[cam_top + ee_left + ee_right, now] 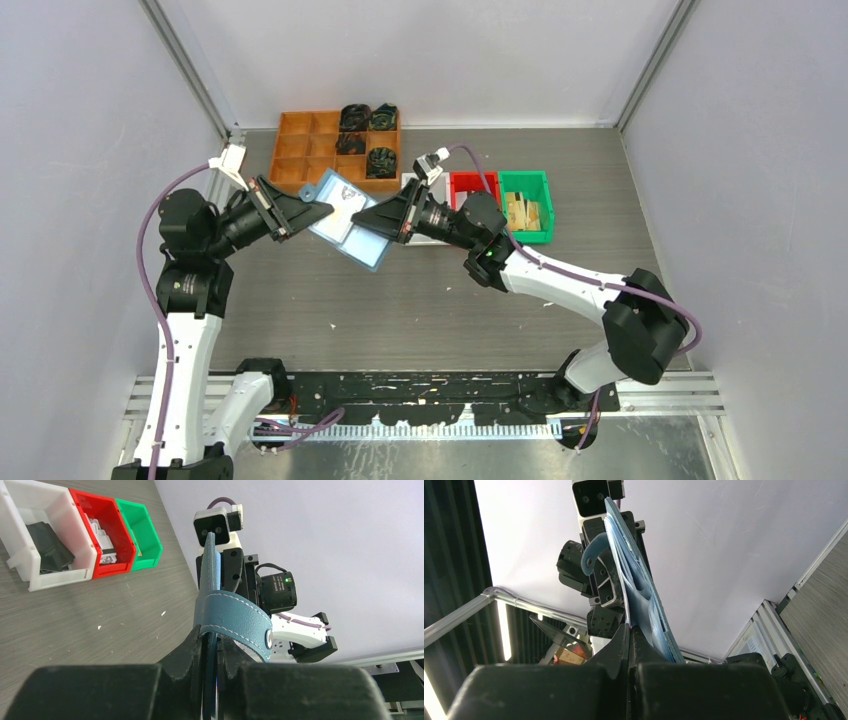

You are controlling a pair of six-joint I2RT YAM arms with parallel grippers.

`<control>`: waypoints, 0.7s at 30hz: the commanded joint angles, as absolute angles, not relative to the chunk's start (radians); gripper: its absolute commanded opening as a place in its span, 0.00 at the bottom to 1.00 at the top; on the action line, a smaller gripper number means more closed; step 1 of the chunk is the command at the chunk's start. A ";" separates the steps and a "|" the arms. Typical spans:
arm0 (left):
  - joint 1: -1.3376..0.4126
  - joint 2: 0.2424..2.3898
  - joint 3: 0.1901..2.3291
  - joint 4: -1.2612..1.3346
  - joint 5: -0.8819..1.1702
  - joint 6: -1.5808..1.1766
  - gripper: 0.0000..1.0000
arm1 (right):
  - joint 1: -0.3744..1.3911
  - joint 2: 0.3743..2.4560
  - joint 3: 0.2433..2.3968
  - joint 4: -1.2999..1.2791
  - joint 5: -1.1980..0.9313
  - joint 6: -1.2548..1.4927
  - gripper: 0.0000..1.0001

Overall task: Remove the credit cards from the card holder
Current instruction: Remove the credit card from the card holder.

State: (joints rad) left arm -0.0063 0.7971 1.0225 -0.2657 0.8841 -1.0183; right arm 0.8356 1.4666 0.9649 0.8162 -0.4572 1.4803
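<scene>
Left of centre in the overhead view, your left tool (326, 209) was clamped on the light blue card holder (368, 248) near its tab loop, holding it off the worktop (400, 300). Your right tool (358, 222) was pinched fully closed at the holder's opposite edge; I couldn't tell whether it gripped a card.

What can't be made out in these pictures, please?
Right wrist view: whether the right gripper pinches a card or only the holder; edge-on, its jaws cover the spot.
Top view: any second card; only one pale card shows, the holder hides the rest.
Top view: dark items in the tray, too small to name.
</scene>
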 commanded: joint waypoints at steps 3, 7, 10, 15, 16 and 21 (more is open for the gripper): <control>-0.009 0.786 1.045 -0.200 0.924 -1.042 0.11 | 0.839 1.391 0.927 0.856 -0.445 1.434 0.01; -0.009 0.783 1.047 -0.180 0.923 -1.075 0.11 | 0.841 1.373 0.907 0.827 -0.442 1.408 0.01; -0.008 0.782 1.046 -0.181 0.922 -1.076 0.10 | 0.842 1.364 0.903 0.813 -0.439 1.393 0.01; -0.009 0.782 1.048 -0.191 0.921 -1.068 0.13 | 0.844 1.355 0.894 0.801 -0.434 1.373 0.01; -0.009 0.783 1.048 -0.192 0.921 -1.069 0.13 | 0.844 1.353 0.893 0.799 -0.432 1.372 0.01; -0.008 0.782 1.047 -0.192 0.921 -1.065 0.07 | 0.849 1.358 0.892 0.804 -0.437 1.372 0.01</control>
